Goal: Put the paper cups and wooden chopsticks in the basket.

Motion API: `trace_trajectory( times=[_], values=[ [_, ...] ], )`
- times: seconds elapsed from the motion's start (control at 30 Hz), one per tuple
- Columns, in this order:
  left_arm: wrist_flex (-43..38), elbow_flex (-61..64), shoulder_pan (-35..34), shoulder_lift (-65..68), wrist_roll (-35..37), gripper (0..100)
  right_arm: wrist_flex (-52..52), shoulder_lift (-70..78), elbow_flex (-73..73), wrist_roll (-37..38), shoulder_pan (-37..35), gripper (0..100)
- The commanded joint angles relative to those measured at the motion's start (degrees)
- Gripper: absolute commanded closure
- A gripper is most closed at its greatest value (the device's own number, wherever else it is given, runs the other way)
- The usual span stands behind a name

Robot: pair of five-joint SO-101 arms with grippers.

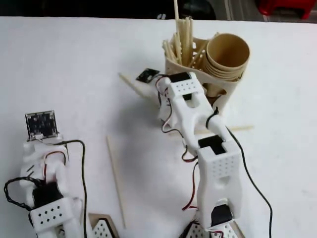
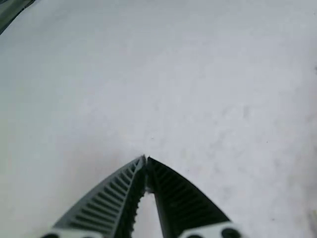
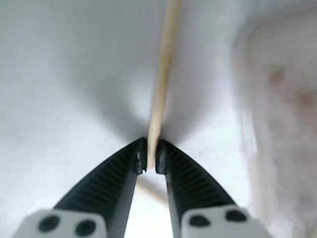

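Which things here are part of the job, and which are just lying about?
Job: basket; paper cups stacked in it; chopsticks standing in it; chopstick in the right gripper; loose chopstick on the table; second loose chopstick beside the right arm.
Lying about: red object beyond the table; left gripper, shut, empty.

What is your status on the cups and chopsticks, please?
Left gripper shut, holding nothing. Right gripper shut on a chopstick beside the basket. Cups in basket. Another chopstick loose on the table.
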Motion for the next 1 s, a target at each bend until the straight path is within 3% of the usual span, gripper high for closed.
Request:
trace_trajectory(
  times=[0.0, 0.23, 0.47, 0.97],
  values=[
    [-0.70, -0.53, -0.04, -0.75, -0.70, 98, 2.59, -7.34, 3.52, 0.70, -2.15, 98.1],
    [-0.70, -0.53, -0.04, -0.75, -0.70, 98, 2.42, -24.04, 18.81, 5.71, -2.86, 98.1],
    [-0.70, -0.53, -0.04, -0.75, -0.70, 98, 2.42, -32.04, 25.14, 13.98, 2.51, 98.1],
    [-0.70, -0.53, -0.04, -0.75, -0.70, 98, 4.97, -32.57, 26.90, 45.27, 29.85, 98.1]
  ],
)
